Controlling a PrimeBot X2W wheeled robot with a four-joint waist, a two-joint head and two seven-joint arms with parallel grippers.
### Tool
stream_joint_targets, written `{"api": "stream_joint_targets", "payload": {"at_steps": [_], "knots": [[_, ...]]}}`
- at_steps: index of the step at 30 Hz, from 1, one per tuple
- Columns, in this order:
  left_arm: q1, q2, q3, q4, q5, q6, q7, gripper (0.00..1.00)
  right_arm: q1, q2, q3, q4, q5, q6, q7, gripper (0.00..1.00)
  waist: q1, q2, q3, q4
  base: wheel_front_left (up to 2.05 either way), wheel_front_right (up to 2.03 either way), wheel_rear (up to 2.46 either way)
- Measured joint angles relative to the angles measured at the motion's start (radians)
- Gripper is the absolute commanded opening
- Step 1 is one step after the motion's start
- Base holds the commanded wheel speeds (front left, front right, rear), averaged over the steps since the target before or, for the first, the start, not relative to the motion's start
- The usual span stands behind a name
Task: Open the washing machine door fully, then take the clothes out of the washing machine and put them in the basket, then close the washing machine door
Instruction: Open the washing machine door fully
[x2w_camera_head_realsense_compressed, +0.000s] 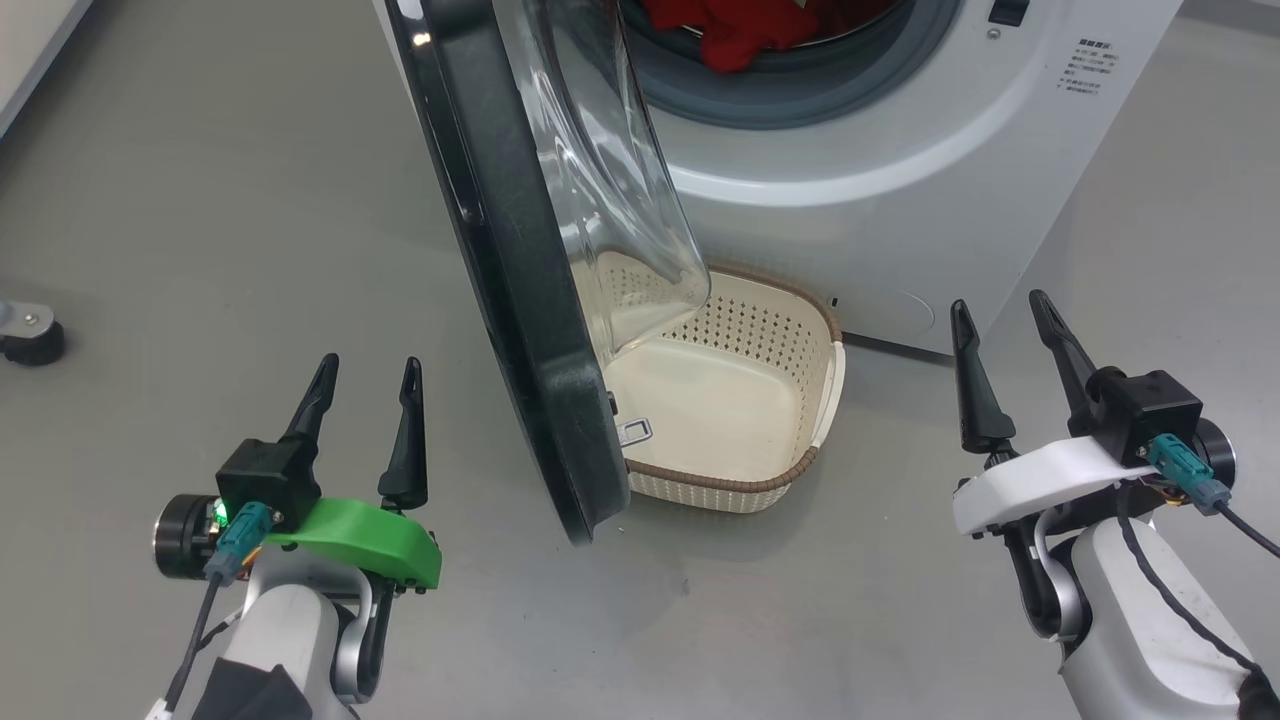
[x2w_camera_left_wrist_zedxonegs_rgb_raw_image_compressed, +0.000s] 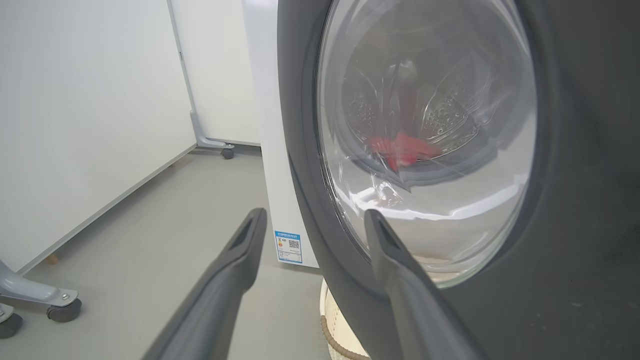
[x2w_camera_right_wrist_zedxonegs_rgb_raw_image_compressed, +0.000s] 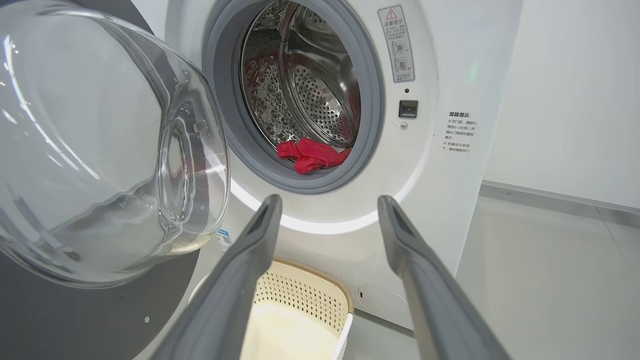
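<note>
Straight ahead at twelve o'clock in my head view stood the washing machine (x2w_camera_head_realsense_compressed: 900, 180), white, with its grey rubber ring and steel drum mouth at the top edge. Its door, the washing machine door (x2w_camera_head_realsense_compressed: 520, 330), hung partly open and was seen nearly edge-on, the black rim running from twelve o'clock down towards six through the middle of the view, and the clear glass bowl (x2w_camera_head_realsense_compressed: 610, 180) bulged off it to the three o'clock side. On the grey floor (x2w_camera_head_realsense_compressed: 200, 250) at the foot of the machine sat the basket (x2w_camera_head_realsense_compressed: 815, 400), just beside the door's lower edge at its three o'clock, with the glass bowl hanging over its far-left part and its cream bottom bare. The clothes (x2w_camera_head_realsense_compressed: 745, 30), a red heap, lay in the drum at the lower lip of the grey ring, at twelve o'clock. My left gripper (x2w_camera_head_realsense_compressed: 370, 360) was at seven o'clock, on the outer side of the door and apart from it, its fingers spread wide with nothing between them; in the left wrist view they pointed at the door's black rim and glass. My right gripper (x2w_camera_head_realsense_compressed: 999, 300) was at four o'clock, right of the basket and clear of it, jaws equally wide and empty. A small caster wheel (x2w_camera_head_realsense_compressed: 30, 335) sat at nine o'clock.
</note>
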Motion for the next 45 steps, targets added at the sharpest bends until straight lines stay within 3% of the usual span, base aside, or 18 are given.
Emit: {"api": "stream_joint_targets", "payload": {"at_steps": [11,25,26,27,28,29,37,45], "knots": [[0.001,0.0,-0.003,0.005,0.0,0.0,0.0,1.0,0.012,0.02,-0.023,0.002,-0.029,0.002,0.0,1.0,0.0,0.0,-0.006,-0.002,0.0,0.0,0.0],[0.006,0.0,-0.005,0.009,-0.001,0.0,0.0,1.0,0.035,0.049,-0.041,0.013,-0.042,0.041,0.0,1.0,0.0,0.0,-0.017,0.004,0.0,0.0,0.0],[0.006,0.0,-0.005,0.009,-0.001,0.0,0.0,0.96,0.035,0.049,-0.042,0.014,-0.045,0.046,0.0,1.0,0.0,0.0,-0.017,0.005,0.0,0.0,0.0],[0.006,0.0,-0.004,0.008,-0.001,0.001,0.0,0.4,0.035,0.051,-0.044,0.014,-0.049,0.046,0.0,1.0,0.0,0.0,-0.017,0.006,0.0,0.0,0.0],[0.006,0.0,-0.002,0.001,-0.001,0.003,0.0,0.16,0.036,0.052,-0.044,0.015,-0.052,0.048,0.0,1.0,0.0,0.0,-0.017,0.006,0.0,0.0,0.0],[0.006,0.0,0.001,-0.01,-0.001,0.005,0.0,0.0,0.036,0.052,-0.045,0.015,-0.055,0.054,0.0,1.0,0.0,0.0,-0.017,0.007,0.0,0.0,0.0],[0.005,-0.001,0.024,-0.072,0.0,0.009,0.0,0.0,0.043,0.058,-0.067,0.016,-0.07,0.063,0.0,1.0,0.0,0.0,-0.019,0.018,0.0,0.0,0.0],[-0.052,-0.002,0.062,-0.289,0.026,0.015,-0.001,0.0,0.048,0.066,-0.087,0.024,-0.083,0.072,0.0,1.0,0.0,0.0,-0.026,0.027,0.0,0.0,0.0]]}}
